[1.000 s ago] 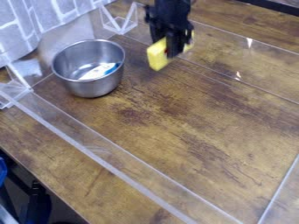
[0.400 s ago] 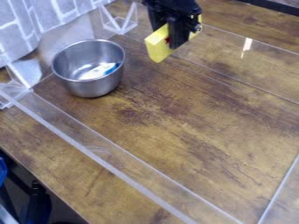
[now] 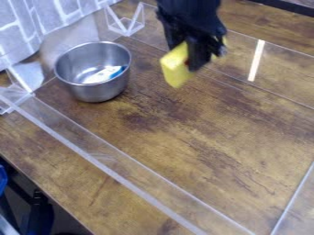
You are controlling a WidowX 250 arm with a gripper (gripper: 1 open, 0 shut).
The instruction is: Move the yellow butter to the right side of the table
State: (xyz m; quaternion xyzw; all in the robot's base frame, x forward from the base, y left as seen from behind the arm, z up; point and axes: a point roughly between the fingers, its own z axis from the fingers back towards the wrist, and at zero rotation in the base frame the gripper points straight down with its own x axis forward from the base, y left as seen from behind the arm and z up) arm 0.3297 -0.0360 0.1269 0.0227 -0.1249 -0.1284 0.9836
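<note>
The yellow butter (image 3: pixel 177 67) is a small bright yellow block hanging tilted above the table (image 3: pixel 185 138), just right of the steel bowl. My black gripper (image 3: pixel 193 51) comes down from the top of the view and is shut on the butter's upper end. The butter's lower end hangs free of the wood. The fingertips partly hide the block.
A steel bowl (image 3: pixel 92 70) holding a pale blue item (image 3: pixel 108 72) stands at the left rear. Clear acrylic walls (image 3: pixel 110 161) edge the tabletop along the front and the right. A pale cloth-like backdrop (image 3: pixel 37 27) fills the top left corner.
The gripper has carried the butter to the right and toward the camera, away from the bowl, lifting it slightly. The bowl has not moved.
</note>
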